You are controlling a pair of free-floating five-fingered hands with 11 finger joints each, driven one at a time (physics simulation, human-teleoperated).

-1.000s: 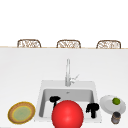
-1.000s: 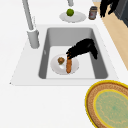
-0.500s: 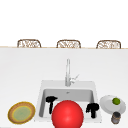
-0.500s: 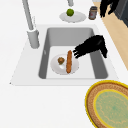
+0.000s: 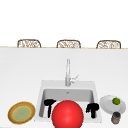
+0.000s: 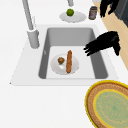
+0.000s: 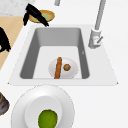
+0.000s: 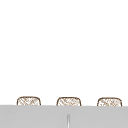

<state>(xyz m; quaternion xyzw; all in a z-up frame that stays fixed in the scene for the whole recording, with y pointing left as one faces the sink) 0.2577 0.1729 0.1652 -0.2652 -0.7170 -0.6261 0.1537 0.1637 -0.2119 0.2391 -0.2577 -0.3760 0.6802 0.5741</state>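
White counter (image 5: pixel 25 75), sink (image 5: pixel 67 93); left hand (image 6: pixel 101 46) open, right hand (image 5: pixel 92 108) unclear.

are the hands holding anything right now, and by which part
Nothing is held. The left hand hangs over the sink's near edge, fingers extended, clear of the plate with the sausage. The right hand is empty too.
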